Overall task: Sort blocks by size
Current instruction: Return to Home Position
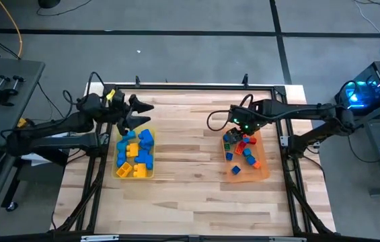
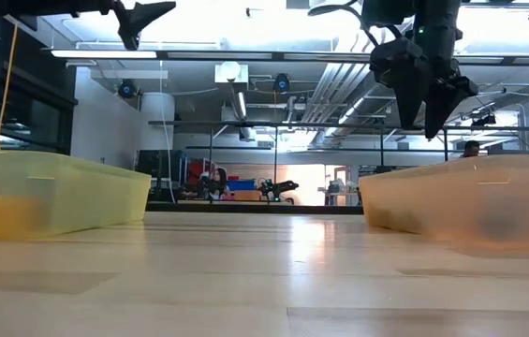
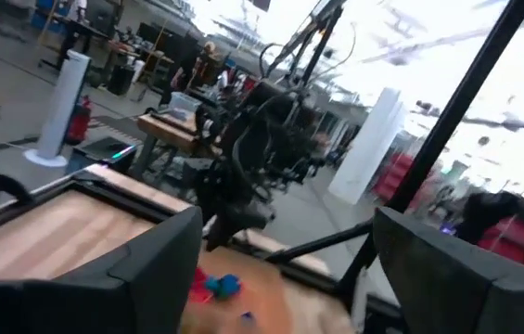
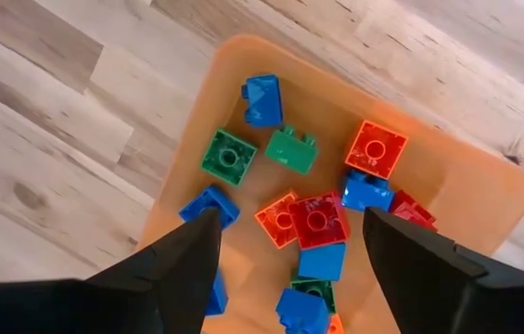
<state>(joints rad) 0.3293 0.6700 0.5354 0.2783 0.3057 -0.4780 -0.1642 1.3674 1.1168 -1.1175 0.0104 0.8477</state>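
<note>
Sorting looks done: big blocks point(image 1: 136, 149) lie in the yellow tray point(image 1: 118, 174) at centre left, small blocks point(image 1: 243, 148) in the orange tray point(image 1: 263, 172) at centre right. Left gripper point(image 1: 136, 113) and right gripper point(image 4: 289, 215) hover spread, empty; next, the right one likely lowers to the blocks in the orange tray.

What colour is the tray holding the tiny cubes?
The tray is orange, seen best in the right wrist view.
</note>
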